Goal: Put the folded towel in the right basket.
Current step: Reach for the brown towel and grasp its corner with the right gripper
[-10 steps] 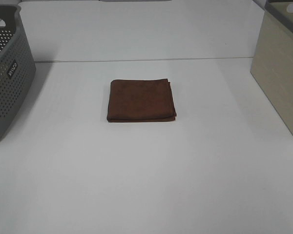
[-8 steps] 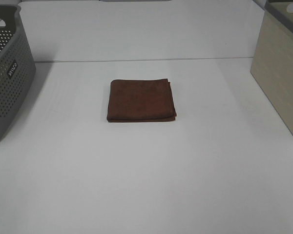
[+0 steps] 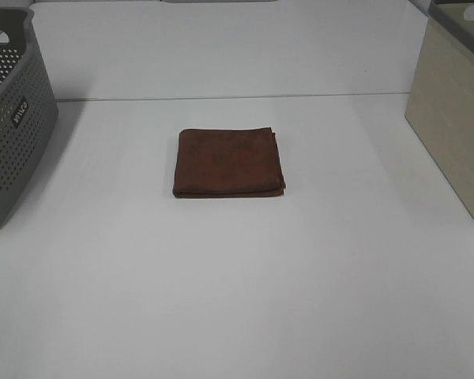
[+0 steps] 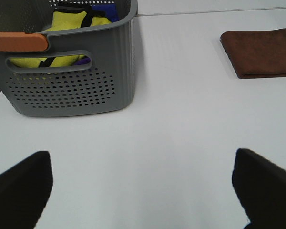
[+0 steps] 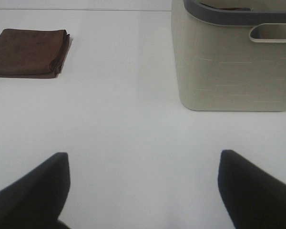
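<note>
The grey basket [image 3: 8, 118] stood well to the left of the towel [image 3: 229, 162]. It was a perforated plastic tub with rounded corners, slot handles and a small label on its side. The left wrist view showed bright yellow cloth [image 4: 69, 28] with black trim bunched inside it, and a patch of blue fabric [image 4: 112, 12] behind that. An orange-brown strip [image 4: 19, 42] lay along part of its rim.

The right basket [image 3: 458, 126] stood well to the right of the towel. It was a smooth beige tub with a faint brick-like relief on its walls, a dark grey rim band and a slot handle. Its contents could not be made out.

The towel itself was dark brown and matte, folded into a neat, near-square pad with stacked layers showing at its right edge. It lay flat on the plain white table [image 3: 237, 308], about midway between the two baskets and touching neither.

The left gripper [image 4: 143, 191] sat over bare table on the grey-basket side of the towel, jaws spread wide and holding nothing. The right gripper [image 5: 143, 191] sat on the beige-basket side of the towel, jaws likewise spread wide, empty and clear of the cloth.
</note>
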You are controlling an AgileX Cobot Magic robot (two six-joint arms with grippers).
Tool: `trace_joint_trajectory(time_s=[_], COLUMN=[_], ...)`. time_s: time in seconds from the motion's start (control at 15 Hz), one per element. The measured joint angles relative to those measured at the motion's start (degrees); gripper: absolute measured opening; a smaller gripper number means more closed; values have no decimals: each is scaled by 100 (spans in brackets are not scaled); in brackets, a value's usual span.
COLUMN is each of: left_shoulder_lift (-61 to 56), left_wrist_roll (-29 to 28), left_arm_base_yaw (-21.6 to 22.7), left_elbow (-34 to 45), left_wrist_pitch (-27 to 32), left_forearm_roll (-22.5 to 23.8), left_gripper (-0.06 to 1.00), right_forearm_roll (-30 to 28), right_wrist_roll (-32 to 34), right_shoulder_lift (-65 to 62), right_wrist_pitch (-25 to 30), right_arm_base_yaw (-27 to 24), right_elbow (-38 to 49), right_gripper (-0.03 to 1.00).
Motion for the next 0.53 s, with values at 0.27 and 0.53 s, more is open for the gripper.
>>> trace_joint_trajectory(time_s=[0.27,0.53], left_shoulder_lift=[0,0], left_wrist_roll=[0,0], left_arm_base_yaw=[0,0], left_elbow=[0,0], left_wrist_pitch=[0,0], left_forearm_roll=[0,0], left_gripper=[97,97], right_forearm_roll=[0,0], right_wrist_roll=[0,0], right_shoulder_lift=[0,0], right_wrist_pitch=[0,0], right_arm_base_yaw=[0,0], right_elbow=[0,0], right_gripper=[80,80])
